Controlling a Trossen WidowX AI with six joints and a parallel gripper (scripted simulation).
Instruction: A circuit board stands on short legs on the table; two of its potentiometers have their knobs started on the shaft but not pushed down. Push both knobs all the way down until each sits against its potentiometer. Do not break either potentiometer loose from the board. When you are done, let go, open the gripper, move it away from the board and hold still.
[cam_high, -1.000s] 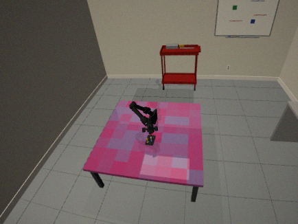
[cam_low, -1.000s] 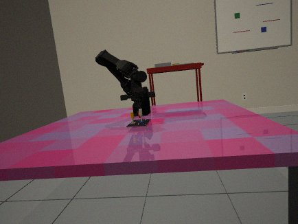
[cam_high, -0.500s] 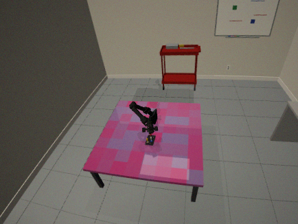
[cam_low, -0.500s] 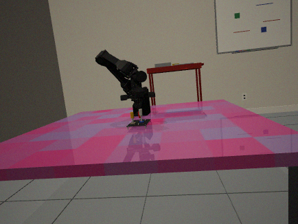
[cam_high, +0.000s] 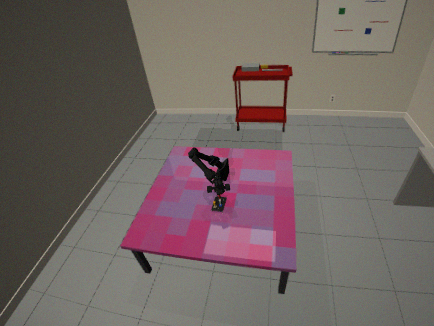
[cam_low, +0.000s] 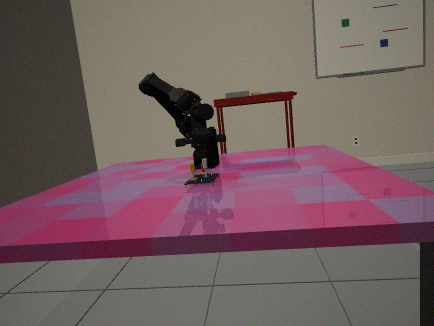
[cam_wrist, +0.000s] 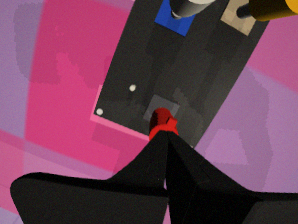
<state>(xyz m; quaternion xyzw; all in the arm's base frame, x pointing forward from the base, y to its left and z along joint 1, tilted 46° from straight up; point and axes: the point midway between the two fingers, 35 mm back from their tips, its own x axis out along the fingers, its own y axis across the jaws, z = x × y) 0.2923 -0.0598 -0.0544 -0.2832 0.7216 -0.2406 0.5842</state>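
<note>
The dark circuit board (cam_high: 217, 209) (cam_low: 213, 178) (cam_wrist: 150, 65) stands on short legs. A white knob (cam_low: 204, 163) (cam_wrist: 192, 6) stands over the blue potentiometer (cam_wrist: 172, 25), and a yellow knob (cam_low: 192, 168) (cam_wrist: 274, 9) over the beige potentiometer (cam_wrist: 237, 24). Dark shaft shows beneath the yellow knob. A red knob (cam_wrist: 163, 121) stands over the grey potentiometer (cam_wrist: 154, 103). My gripper (cam_wrist: 164, 137) is shut, nothing visible between its fingers. In the wrist view its tips overlap the red knob's near edge, hiding part of it; contact cannot be told.
The board stands on the pink and purple patchwork table (cam_high: 175, 207) (cam_low: 125, 200). A red cart (cam_high: 261, 114) (cam_low: 255, 99) stands beyond the table, and a whiteboard (cam_high: 357, 37) (cam_low: 370, 60) hangs on the back wall.
</note>
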